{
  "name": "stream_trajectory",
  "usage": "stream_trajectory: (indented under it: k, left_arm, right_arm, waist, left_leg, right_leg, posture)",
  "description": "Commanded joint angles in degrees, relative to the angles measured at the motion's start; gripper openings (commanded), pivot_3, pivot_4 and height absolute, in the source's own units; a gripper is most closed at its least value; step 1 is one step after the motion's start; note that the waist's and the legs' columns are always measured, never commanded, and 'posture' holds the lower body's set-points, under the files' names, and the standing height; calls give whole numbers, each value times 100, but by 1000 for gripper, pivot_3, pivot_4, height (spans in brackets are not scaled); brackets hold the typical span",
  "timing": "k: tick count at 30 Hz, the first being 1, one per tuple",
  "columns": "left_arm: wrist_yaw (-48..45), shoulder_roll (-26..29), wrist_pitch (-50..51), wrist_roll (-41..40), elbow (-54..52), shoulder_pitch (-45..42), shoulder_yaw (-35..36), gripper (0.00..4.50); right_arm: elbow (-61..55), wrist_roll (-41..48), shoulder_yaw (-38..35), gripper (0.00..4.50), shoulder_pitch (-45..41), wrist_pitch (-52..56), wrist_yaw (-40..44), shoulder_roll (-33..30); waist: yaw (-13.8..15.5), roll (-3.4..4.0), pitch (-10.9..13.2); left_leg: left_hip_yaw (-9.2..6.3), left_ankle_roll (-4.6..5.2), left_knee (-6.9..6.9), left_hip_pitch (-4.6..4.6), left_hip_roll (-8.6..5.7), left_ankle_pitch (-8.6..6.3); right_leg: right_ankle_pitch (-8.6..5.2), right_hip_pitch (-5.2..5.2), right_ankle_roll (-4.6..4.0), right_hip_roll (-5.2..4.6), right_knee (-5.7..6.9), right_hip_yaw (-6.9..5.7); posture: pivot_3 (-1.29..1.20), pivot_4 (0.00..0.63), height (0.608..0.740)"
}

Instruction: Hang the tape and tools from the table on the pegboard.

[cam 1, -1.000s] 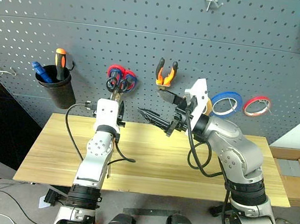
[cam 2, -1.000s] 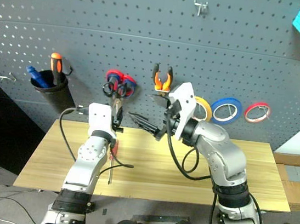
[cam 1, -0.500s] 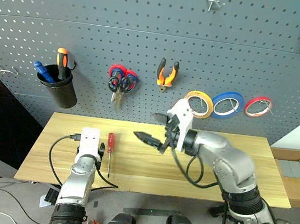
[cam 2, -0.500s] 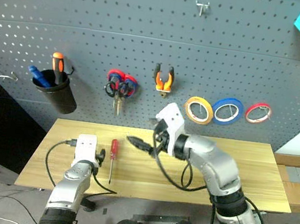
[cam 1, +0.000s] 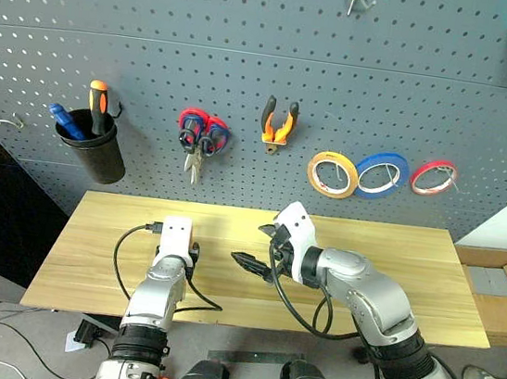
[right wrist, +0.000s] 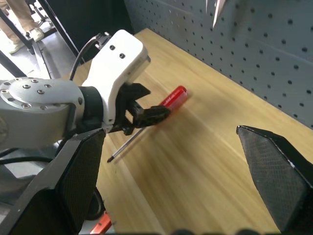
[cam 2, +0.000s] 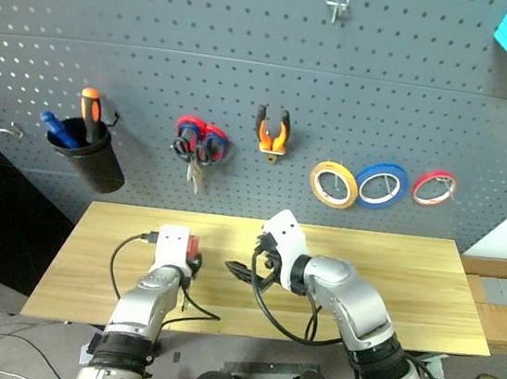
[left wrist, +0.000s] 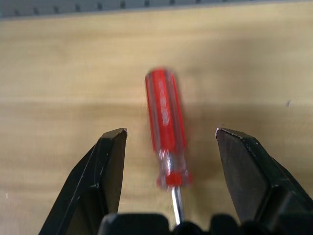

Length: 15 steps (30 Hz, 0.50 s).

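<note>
- On your far left, a black cup (cam 1: 97,152) hangs on the pegboard (cam 1: 253,49) and holds an orange-and-black screwdriver (cam 1: 99,102).
- The left gripper (left wrist: 169,142) stands over the table (cam 1: 412,266) with its fingers (left wrist: 110,166) spread, one on each side of the red screwdriver (left wrist: 165,122). You can see a gap between each finger and the handle; nothing is gripped.
- The red screwdriver lies flat on the left part of the table. Its long axis runs front to back: the handle points toward the pegboard, the shaft and tip toward the front edge.
- Above it, two pairs of scissors (cam 1: 199,138) hang together on the pegboard.
- The pliers (cam 1: 280,125) hang next, handles up.
- The right gripper (cam 1: 248,263) hovers over the table's middle, spread wide and empty, pointing toward the left gripper.
- The tape (cam 1: 332,174) hangs right of the pliers, followed by a blue ring (cam 1: 382,175) and a red ring (cam 1: 434,177).
</note>
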Motion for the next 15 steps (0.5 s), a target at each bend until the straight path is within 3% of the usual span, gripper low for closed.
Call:
stream_trajectory:
  k: [1,14,15]
  left_arm:
    - [230,-24,158,-37,67,-120,188,3086]
    - [260,-14,138,-346,1730,-959,425,3086]
    - [296,-20,225,-386,1787,-995,479,2930]
  right_arm:
    - [-250,-22,-56,4500,-68,-43,38,11]
    - [-189,-11,-168,4500,-136,-37,134,-85]
    - [-193,-17,-168,4500,-142,-21,135,-95]
  waist:
    - [2,-1,1]
    - [28,-5,67]
    - [28,-5,67]
  left_leg:
    - [-1,0,0,1,0,0]
    - [-5,0,0,11,0,0]
    - [-5,0,-2,16,0,0]
  right_leg:
    - [0,2,1,0,-2,-1]
    - [-7,20,11,-1,-8,-9]
    - [-15,23,24,-1,-8,-8]
  posture:
    - [-87,222,740]
    - [-91,234,740]
    - [-91,235,740]
